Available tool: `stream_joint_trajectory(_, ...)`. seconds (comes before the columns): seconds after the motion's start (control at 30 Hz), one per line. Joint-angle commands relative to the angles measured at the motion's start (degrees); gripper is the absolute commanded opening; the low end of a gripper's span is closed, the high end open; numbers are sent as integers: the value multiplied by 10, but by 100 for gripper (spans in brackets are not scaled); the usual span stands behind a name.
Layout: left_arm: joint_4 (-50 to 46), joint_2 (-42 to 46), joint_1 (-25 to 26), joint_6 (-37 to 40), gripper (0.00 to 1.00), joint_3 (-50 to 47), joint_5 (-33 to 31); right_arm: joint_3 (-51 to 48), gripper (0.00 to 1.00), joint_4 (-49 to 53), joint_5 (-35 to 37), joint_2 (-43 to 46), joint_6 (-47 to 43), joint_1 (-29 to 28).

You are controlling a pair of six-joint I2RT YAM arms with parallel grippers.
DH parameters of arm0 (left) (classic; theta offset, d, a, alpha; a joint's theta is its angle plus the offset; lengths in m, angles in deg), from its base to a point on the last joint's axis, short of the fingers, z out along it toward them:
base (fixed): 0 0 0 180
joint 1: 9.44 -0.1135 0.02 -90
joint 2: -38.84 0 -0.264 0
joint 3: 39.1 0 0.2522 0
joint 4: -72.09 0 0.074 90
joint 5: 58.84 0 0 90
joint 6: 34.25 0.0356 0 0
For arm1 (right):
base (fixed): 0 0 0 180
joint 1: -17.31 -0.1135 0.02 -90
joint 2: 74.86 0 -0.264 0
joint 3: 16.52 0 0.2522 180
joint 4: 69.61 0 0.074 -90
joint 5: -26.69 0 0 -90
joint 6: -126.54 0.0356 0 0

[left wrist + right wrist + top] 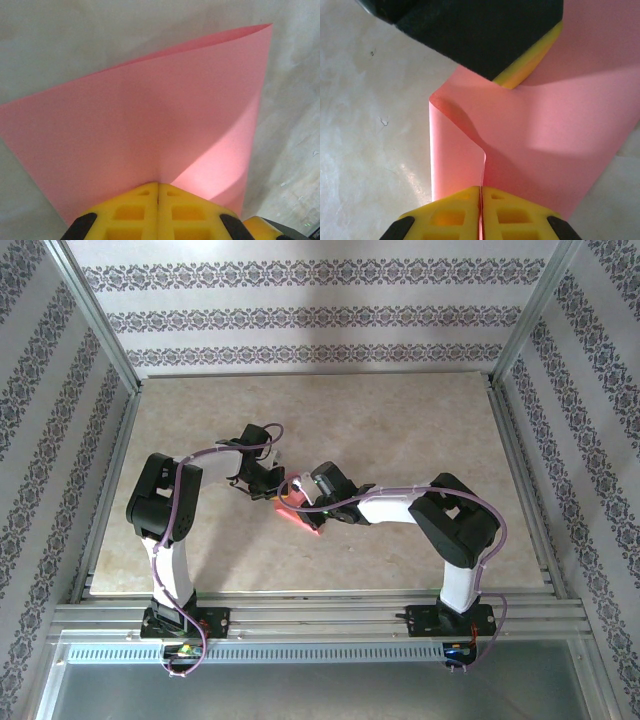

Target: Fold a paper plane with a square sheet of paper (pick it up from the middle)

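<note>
Left gripper (pixel 158 187): my jaws closed, pinching edge of thin pink-red square paper sheet (pixel 150 120). Right gripper (pixel 480 191): my jaws closed on same sheet, crease running toward 12 o'clock. Sheet was mid beige table (pixel 420 430).

thin pink-red square sheet of paper (pixel 150 125) matt and smooth, yellow moulded plastic fingers (pixel 450 215) matt, beige marble-look tabletop (pixel 400 420) smooth with faint sheen, silver metal frame rails (pixel 320 618) brushed
</note>
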Motion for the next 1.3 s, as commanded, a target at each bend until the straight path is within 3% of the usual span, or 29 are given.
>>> stream_joint_trajectory(0.0,-27,-23,-1,15,7,0,-4,15,12,11,9,-8,-8,3)
stream_joint_trajectory(1.27,-20,-21,2,10,6,-6,-1,24,12,26,10,-22,-12,3)
